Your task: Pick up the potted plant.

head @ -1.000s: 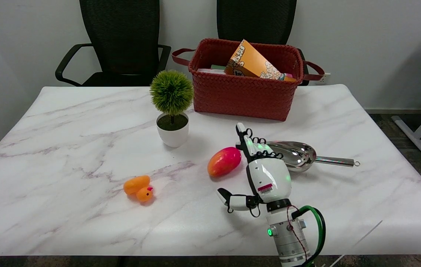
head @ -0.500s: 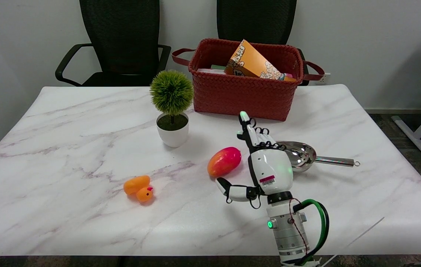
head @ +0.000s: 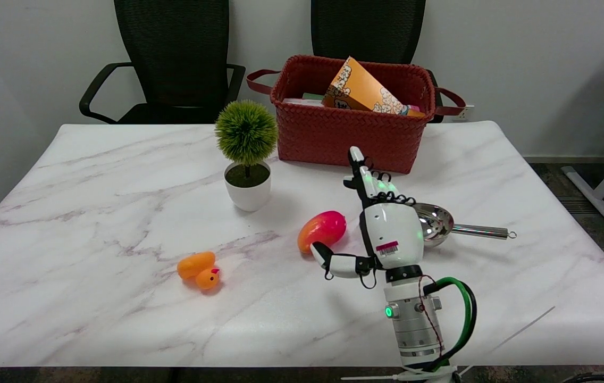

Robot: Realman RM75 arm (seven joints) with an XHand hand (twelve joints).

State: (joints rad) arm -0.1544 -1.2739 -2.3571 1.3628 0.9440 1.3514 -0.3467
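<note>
The right hand (head: 382, 234) hangs above the table (head: 94, 175) with its fingers (head: 358, 165) stretched away from the camera and its thumb splayed out to the left; it is wide open and holds nothing. Just to its left lies a red-orange mango (head: 321, 231), the thumb tip close to the fruit's near end, though contact cannot be told. Behind the palm a steel scoop (head: 435, 222) pokes out to the right, and beyond the fingertips stands a red woven basket (head: 352, 133) with an orange box in it.

The potted plant (head: 247, 154) stands upright farther left, near the basket's left corner and well apart from the hand. An orange toy duck (head: 198, 269) lies nearer the front edge.

The plant looks light and probably artificial: a soft green ball on a thin stem, which would bend or slip if squeezed. The white pot (head: 249, 194) looks smooth, rigid and possibly slick, so wrapping the fingers and thumb around its sides, below the rim, seems the safest hold.
</note>
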